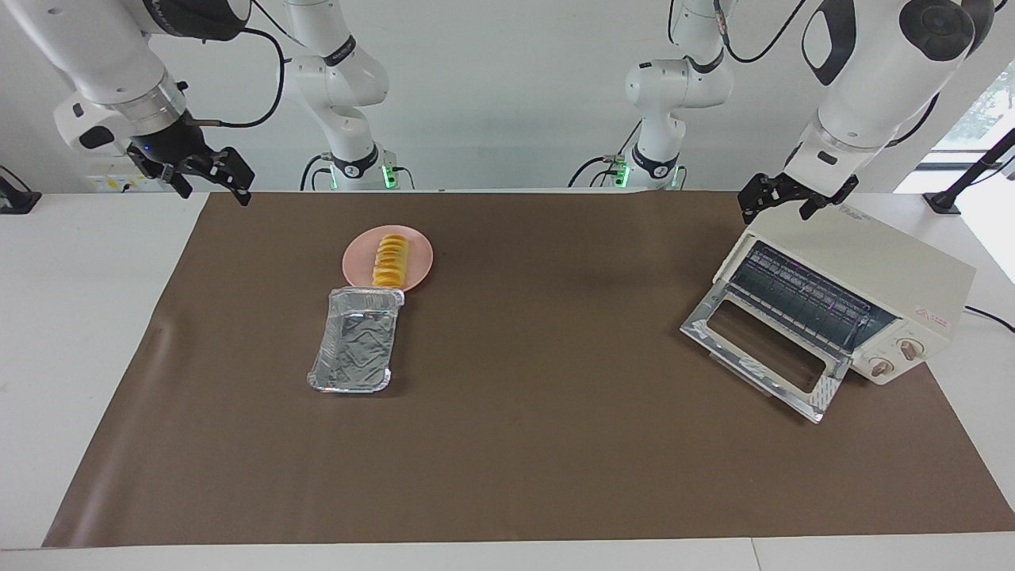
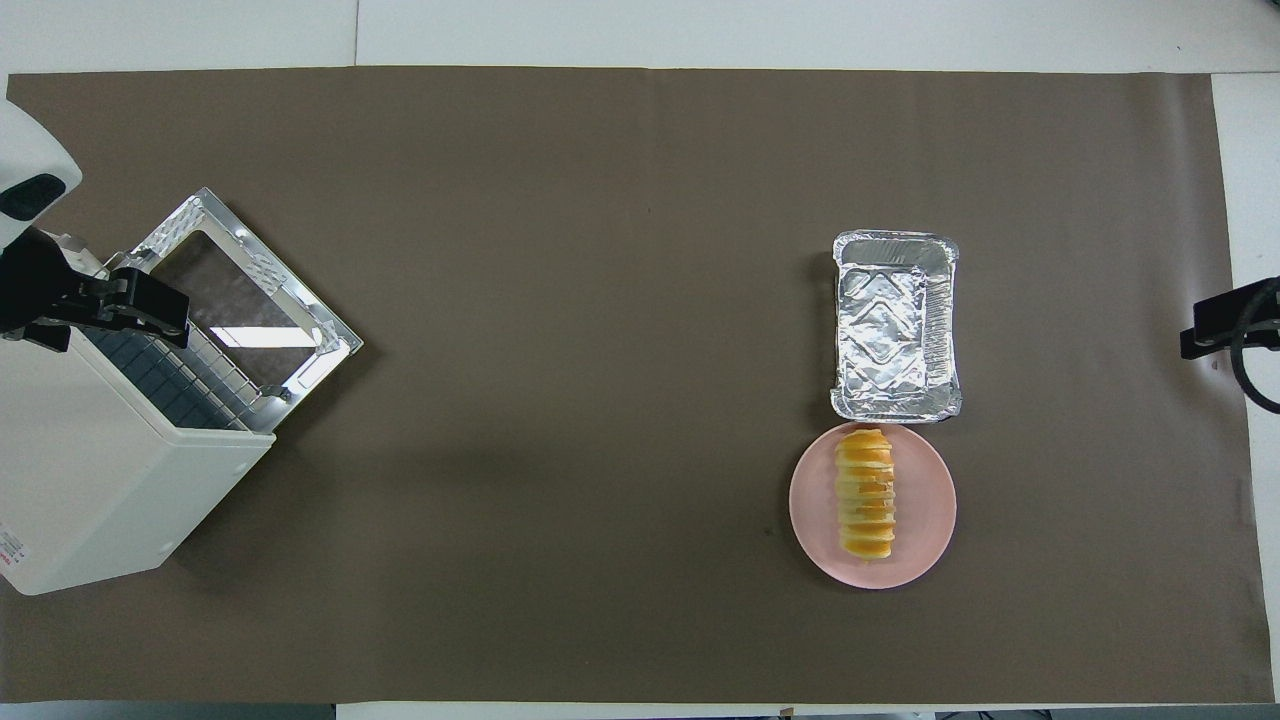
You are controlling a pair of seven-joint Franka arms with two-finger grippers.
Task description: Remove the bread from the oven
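Resting on the pink plate [image 1: 388,257] at upper centre-left of the facing frame, the bread [image 1: 392,260] is already out of the oven [image 1: 860,270], whose door hangs open at right. Little can go wrong now, unless a returning arm knocks the foil tray [image 1: 354,339] touching the plate. Both arms are raised: left pincer [image 1: 793,200] above the oven's top, right pincer [image 1: 208,178] at upper left over the counter [image 1: 95,317] edge, both apart and empty.

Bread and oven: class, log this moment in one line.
bread: on pink plate | oven: door down | left end effector: open, over oven | right end effector: open, empty
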